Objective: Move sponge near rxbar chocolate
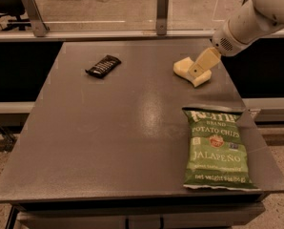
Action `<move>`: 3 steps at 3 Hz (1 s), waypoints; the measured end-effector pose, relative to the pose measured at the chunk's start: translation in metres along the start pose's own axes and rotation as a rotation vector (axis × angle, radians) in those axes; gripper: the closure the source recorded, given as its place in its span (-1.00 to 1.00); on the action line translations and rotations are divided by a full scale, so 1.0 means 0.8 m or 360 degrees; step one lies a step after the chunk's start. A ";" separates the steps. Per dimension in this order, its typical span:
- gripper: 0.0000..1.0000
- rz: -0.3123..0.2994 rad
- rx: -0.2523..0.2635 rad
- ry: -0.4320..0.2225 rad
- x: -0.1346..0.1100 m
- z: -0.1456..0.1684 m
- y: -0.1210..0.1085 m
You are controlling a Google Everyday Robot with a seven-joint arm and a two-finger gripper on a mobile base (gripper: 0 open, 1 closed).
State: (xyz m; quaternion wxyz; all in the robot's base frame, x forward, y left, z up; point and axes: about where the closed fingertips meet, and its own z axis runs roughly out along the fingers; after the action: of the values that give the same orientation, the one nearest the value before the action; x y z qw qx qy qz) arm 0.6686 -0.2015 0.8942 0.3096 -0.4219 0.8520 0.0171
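Gripper [195, 71] hangs over the far right part of the table, its cream tip slanting down and to the left from the white arm [256, 15], which enters from the upper right corner. From this camera the tip lies across the middle of the sponge. I cannot tell whether it touches the foam, but the claw is wide open.

Nearest the camera, the grey table [108, 147] shows its front edge. On its near right corner lies 1 green chip bag [218, 151], flat and face up, printed POTATO CHIPS and JALAPEÑO. The bag's lower end reaches close to the front edge and its right side runs near the table's right edge. A dull glare sits on the tabletop just left of the bag's top.

Farther back on the right, the sponge [181, 67] rests on the table, pale yellow, showing on both sides of the cream tip. It is behind the bag and apart from it.

At about the same depth, left of centre, lies the rxbar chocolate [103, 66], a slim dark wrapper with faint white lettering. It is turned diagonally with its right end farther back. Sponge and bar are well apart, with grey tabletop between them.

Beyond the far edge runs a pale rail [104, 34] carrying 2 upright metal posts, 1 at the left [33, 14] and 1 near the middle [162, 11].
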 end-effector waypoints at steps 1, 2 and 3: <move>-0.63 0.0091 -0.0060 0.0031 0.007 0.041 0.011; -0.16 0.0195 -0.0138 0.0090 0.014 0.075 0.022; 0.28 0.0262 -0.0196 0.0108 0.019 0.083 0.023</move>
State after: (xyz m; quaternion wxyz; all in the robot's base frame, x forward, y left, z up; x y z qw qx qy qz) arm 0.6822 -0.1809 0.8284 0.2514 -0.3691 0.8911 0.0805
